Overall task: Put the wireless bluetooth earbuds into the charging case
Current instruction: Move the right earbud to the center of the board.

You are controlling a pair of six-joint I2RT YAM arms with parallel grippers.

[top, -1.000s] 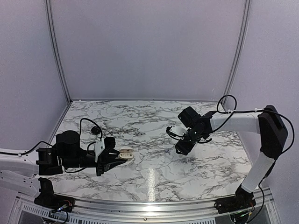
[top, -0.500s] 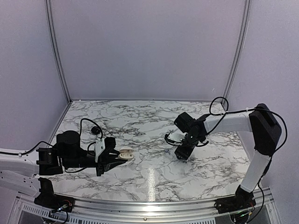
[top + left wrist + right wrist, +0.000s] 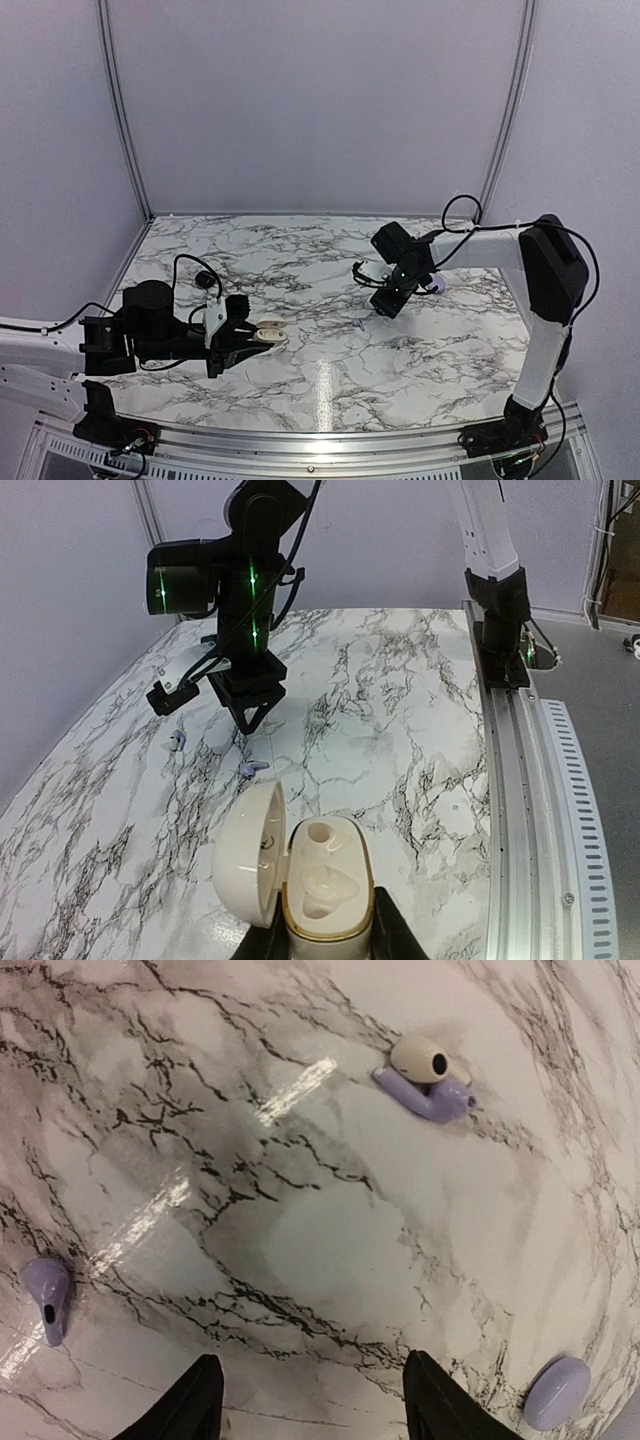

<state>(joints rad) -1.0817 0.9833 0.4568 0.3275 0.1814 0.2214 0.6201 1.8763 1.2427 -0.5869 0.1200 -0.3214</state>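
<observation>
Where the top camera looks down, the left gripper (image 3: 252, 337) is clamped on the open cream case (image 3: 269, 330), holding it at the left side of the marble table (image 3: 300, 255). The right gripper (image 3: 385, 303) hangs low over the table right of centre. A rounded lilac object (image 3: 432, 285) lies just beside it, on its right.

From the left wrist, the case sits gripped between the fingers, its lid swung to the left and its two sockets showing. Beyond it, a bud (image 3: 255, 767) lies on the marble near the right gripper's tips. Two more buds lie further left.

From the right wrist, the right gripper's fingers stand apart over marble with nothing between them. The buds lie loose on the table, two together at upper right and one at the left edge. The lilac object is in the lower right corner.
</observation>
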